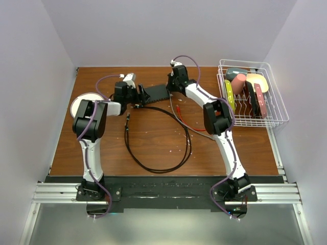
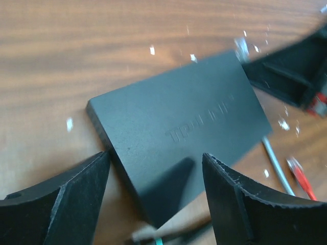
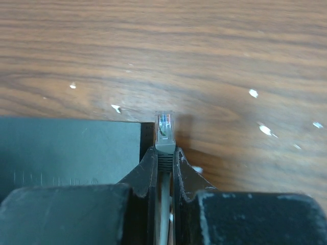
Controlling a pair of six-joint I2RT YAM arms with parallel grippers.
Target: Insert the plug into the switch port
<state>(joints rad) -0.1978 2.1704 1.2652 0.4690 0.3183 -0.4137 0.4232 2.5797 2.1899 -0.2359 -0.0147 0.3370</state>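
plug (image 3: 164,130): clear hard-plastic tip with a grey ribbed rear, centre of the right wrist view. It sits just off the switch's (image 3: 66,153) upper-right corner and is not seated in anything we can see.
right gripper (image 3: 164,154): pressed together on the plug's grey rear, with the clear tip sticking out free.
left gripper (image 2: 156,158): fingers spread either side of the switch's near end. We can't tell if they touch it.
switch: flat matte-black box with an embossed logo and crisp edges, upper middle of the top view between both arms.
switch port: hidden in all views.
handling: we judge the plug light and rigid with a brittle latch, so the grey rear is the right hold. The cable (image 3: 163,201) may tug. The switch looks light and likely to slide on the table (image 3: 230,51), so brace its long sides.
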